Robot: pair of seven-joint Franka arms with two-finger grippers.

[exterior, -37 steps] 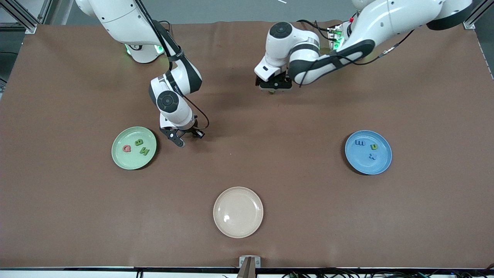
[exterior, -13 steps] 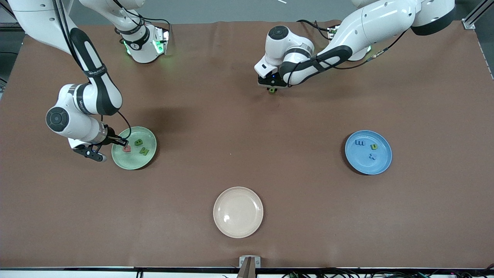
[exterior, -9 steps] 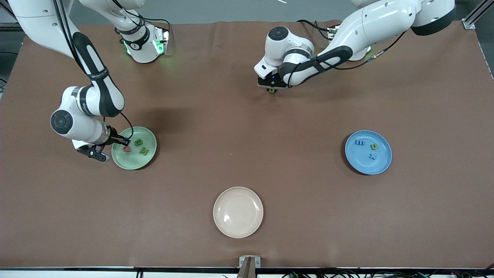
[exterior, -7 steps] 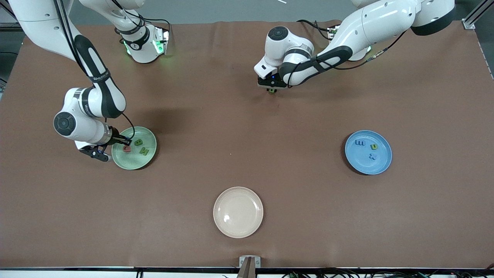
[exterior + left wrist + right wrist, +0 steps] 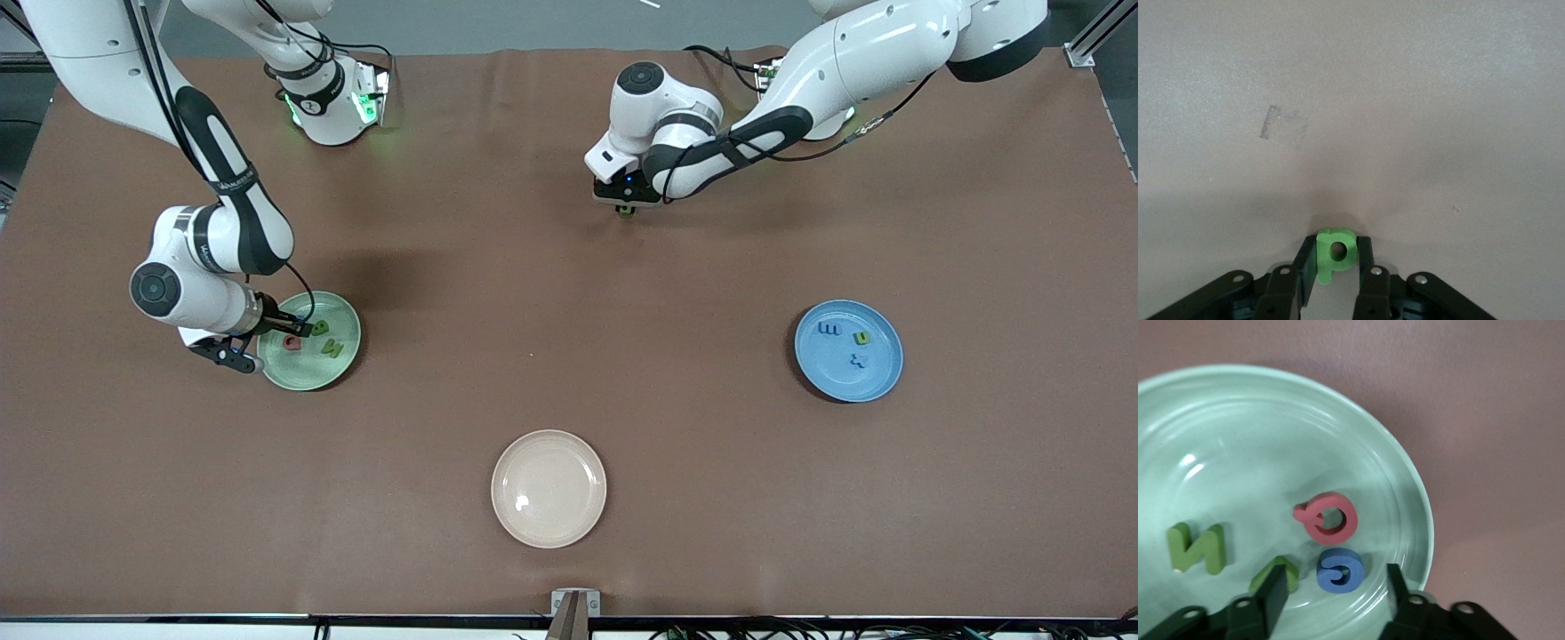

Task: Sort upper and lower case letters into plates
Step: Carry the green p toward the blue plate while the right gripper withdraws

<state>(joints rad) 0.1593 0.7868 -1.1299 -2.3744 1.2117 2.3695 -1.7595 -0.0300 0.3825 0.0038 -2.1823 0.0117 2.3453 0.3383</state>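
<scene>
Letters read: pink Q, blue G, green N, all lying flat in the mint green plate; a fourth green letter, partly hidden by a finger, unread. Lime green letter p, with round hole, pinched between the closed fingers of the left hand, just above bare brown surface near the robots' edge. Right hand over the mint green plate, fingers spread apart, blue G lying free between them, pink Q just past the fingertips.

Blue plate toward the left arm's end, well apart from the left hand, carrying a blue letter, a green letter and another blue letter, too small to read. Cream plate nearest the front camera, glossy, bare.

Wide open room between the three plates. Plates round, shallow, smooth, ringed rims. Letters thick, blocky, matt. Surface covering matt, fine-grained; faint rectangular mark ahead of the left hand.
</scene>
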